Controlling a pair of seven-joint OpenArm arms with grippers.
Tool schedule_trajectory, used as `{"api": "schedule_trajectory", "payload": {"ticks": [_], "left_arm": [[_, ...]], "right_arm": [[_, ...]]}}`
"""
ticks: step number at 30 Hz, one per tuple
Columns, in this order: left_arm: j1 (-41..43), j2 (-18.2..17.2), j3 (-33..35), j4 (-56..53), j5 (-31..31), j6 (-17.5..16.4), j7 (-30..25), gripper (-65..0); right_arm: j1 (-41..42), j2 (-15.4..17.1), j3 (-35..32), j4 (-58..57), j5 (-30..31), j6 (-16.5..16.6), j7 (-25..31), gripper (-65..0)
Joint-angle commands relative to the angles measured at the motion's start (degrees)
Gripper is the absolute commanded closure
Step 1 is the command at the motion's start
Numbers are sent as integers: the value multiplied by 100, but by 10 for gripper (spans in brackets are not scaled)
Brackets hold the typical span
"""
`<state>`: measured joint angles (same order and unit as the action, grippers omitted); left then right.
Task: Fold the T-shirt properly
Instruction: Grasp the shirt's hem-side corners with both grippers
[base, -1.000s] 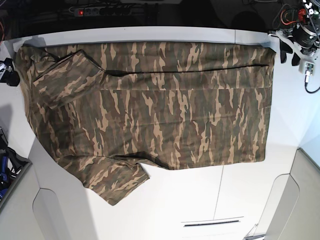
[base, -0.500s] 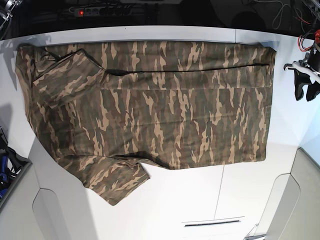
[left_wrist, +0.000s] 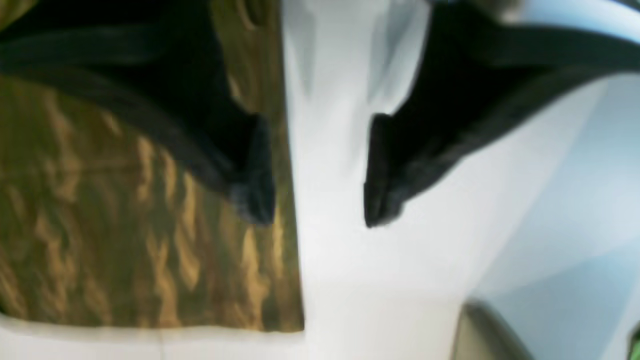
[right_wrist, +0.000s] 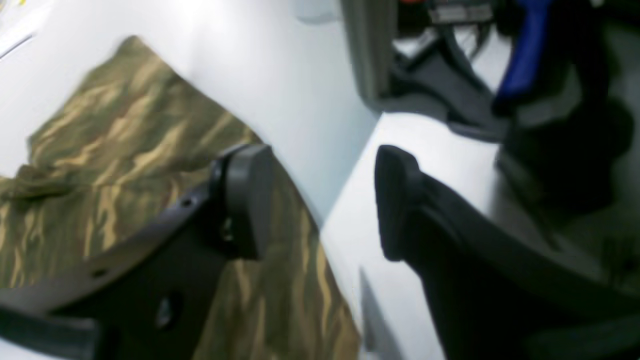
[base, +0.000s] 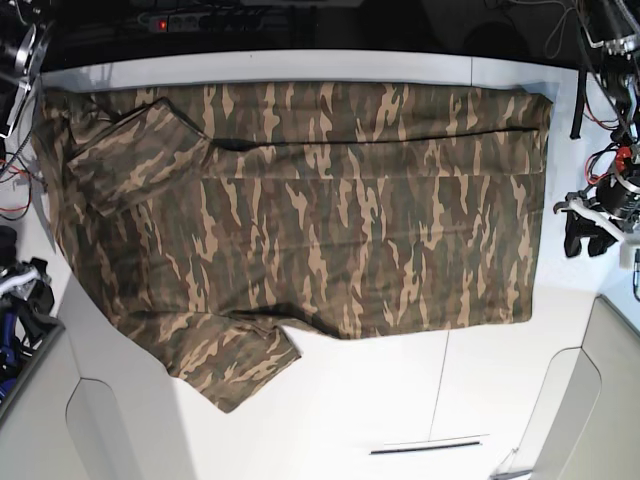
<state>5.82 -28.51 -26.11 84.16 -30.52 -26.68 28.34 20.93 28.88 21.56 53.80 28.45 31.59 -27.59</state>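
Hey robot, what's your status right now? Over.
Left pincer open, beside shirt edge. Right pincer open, empty. T-shirt flat on table, one sleeve folded in. Nothing blocking.

The T-shirt was soft, matt woven cloth, printed in olive, brown and tan streaks, lying with faint creases and a doubled layer along one fold. The desk under it was a smooth, hard white surface with a slight sheen that caught pale reflections. The left claw had matt black fingers, apparently plastic, with duller padded tips. The right claw looked the same: dark matt plastic, one pad greyer and smooth-faced.
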Motion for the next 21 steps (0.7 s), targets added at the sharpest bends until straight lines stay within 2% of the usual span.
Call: {"api": "schedule_trajectory", "payload": {"ticks": [1, 5, 9, 15, 21], "left_arm": [[-238, -201, 70, -173, -39, 4, -203, -360], [-1078, -280, 557, -1276, 90, 4, -372, -364], [-1875, -275, 1043, -2424, 125, 4, -439, -364], [-2636, -258, 1576, -3683, 170, 7, -772, -364], [-2889, -15, 1602, -4065, 212, 4, -887, -364]], "right_arm": [[245, 127, -28, -168, 68, 9, 232, -319], [564, -13, -31, -1139, -476, 9, 739, -319], [616, -140, -31, -1685, -540, -24, 1200, -319], [616, -400, -31, -1880, -726, -28, 1241, -319], [619, -721, -31, -1880, -728, -28, 1244, -319]]}}
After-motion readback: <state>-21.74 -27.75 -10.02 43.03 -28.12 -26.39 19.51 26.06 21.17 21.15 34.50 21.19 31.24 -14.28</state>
